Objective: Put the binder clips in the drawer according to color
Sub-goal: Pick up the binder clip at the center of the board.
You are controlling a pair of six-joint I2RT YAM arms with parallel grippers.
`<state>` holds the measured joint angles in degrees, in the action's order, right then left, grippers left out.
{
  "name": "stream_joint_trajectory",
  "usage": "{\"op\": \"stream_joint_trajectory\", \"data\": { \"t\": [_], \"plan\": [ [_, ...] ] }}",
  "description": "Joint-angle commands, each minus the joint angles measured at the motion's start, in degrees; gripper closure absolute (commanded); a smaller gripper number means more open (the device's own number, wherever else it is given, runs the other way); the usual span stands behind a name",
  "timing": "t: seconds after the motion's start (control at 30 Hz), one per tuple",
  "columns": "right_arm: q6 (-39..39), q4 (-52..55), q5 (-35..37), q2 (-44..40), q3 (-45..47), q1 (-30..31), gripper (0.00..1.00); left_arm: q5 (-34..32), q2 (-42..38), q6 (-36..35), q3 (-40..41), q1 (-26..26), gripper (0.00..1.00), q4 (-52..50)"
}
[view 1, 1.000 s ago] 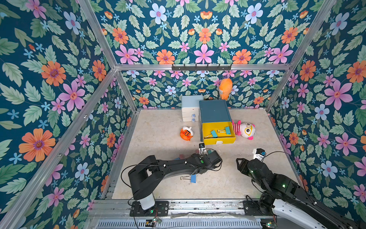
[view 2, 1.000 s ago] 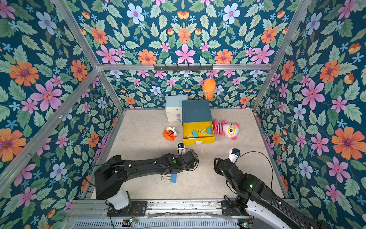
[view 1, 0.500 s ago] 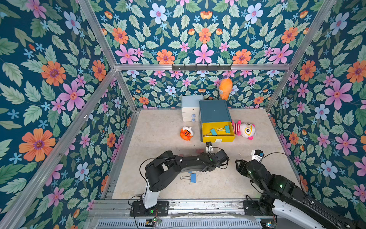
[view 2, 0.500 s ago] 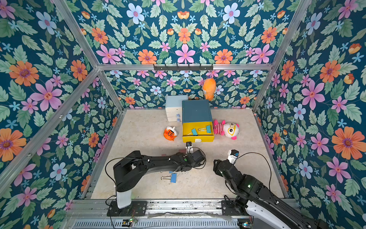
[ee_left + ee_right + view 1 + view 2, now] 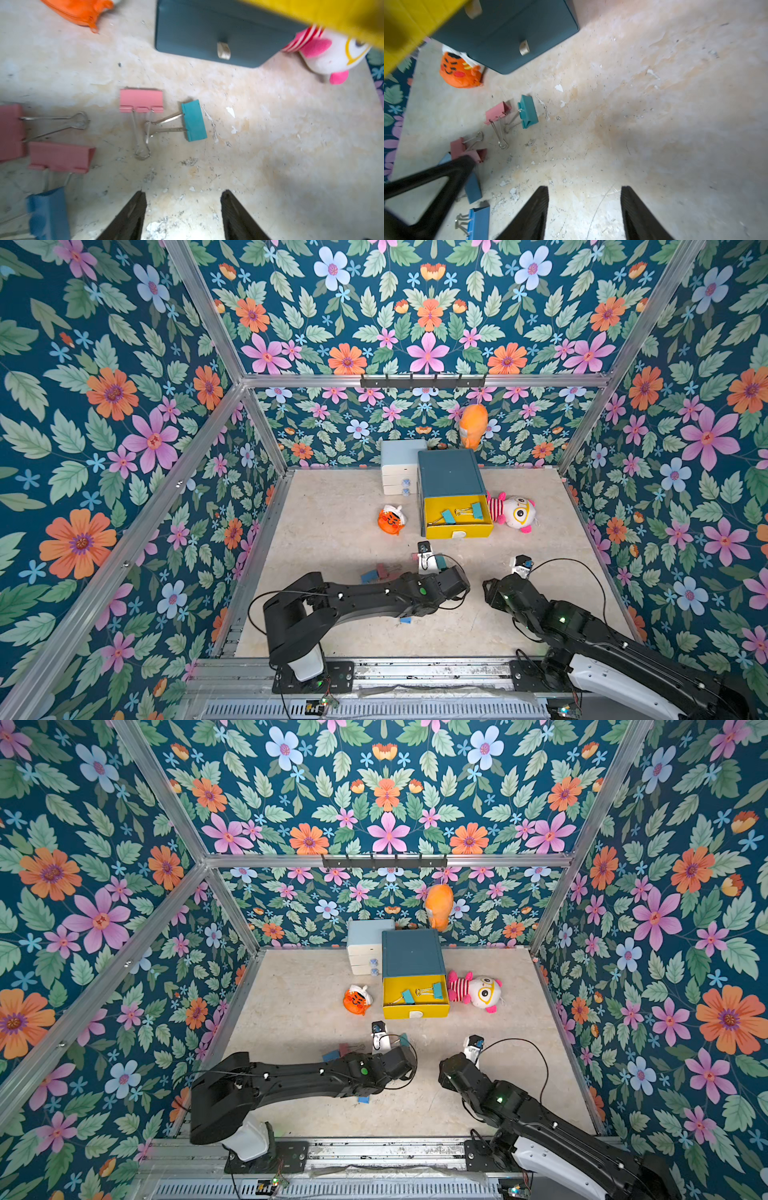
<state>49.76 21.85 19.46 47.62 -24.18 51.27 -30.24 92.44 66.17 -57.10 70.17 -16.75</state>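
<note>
The dark teal drawer cabinet stands at the back, its yellow top drawer pulled out with two teal binder clips inside. On the floor before it lie a teal clip, a pink clip with crossing handles, two more pink ones and a blue one. My left gripper hovers open and empty just short of the teal clip. My right gripper is open and empty over bare floor, to the right of the clips. Another blue clip lies under the left arm.
An orange toy lies left of the drawer, a striped plush right of it. A pale blue-and-white drawer unit stands behind. An orange plush hangs on the back wall. One left finger shows in the right wrist view.
The left wrist swung right toward the drawer, then came back left over the clips while its elbow folded back. The right gripper shifted a little to the left.
</note>
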Motion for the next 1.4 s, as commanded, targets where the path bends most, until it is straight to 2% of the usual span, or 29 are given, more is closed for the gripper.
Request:
{"op": "stream_joint_trajectory", "data": {
  "t": [0.0, 0.1, 0.27, 0.6, 0.8, 1.13, 1.37],
  "plan": [
    [-4.5, -12.0, -4.0, 9.1, -1.6, 0.1, 0.42, -3.2, -4.3, 2.4, 1.9, -0.1, 0.37, -3.0],
    [-8.2, -18.2, -6.5, 18.8, -4.1, 0.1, 0.41, -3.4, -9.0, 2.5, 4.4, -1.2, 0.37, -3.8],
    [-13.3, -21.1, -5.8, 29.4, -7.9, 0.3, 0.39, -4.8, -15.8, 2.1, 7.2, -3.3, 0.36, -5.8],
    [-17.6, -24.9, -1.3, 44.1, -13.5, 2.9, 0.34, -8.9, -27.6, 2.6, 10.5, -5.4, 0.36, -12.1],
    [-18.5, -25.1, 2.5, 51.1, -16.2, 3.2, 0.35, -10.5, -32.0, 3.2, 10.9, -5.8, 0.36, -15.2],
    [-22.1, -27.4, 3.7, 55.5, -16.8, 3.2, 0.48, -10.3, -31.9, 3.3, 10.8, -5.8, 0.36, -15.5],
    [-22.6, -29.5, 3.5, 56.6, -15.9, 3.3, 0.66, -10.1, -31.6, 3.3, 11.0, -5.8, 0.37, -15.1]
  ]
}}
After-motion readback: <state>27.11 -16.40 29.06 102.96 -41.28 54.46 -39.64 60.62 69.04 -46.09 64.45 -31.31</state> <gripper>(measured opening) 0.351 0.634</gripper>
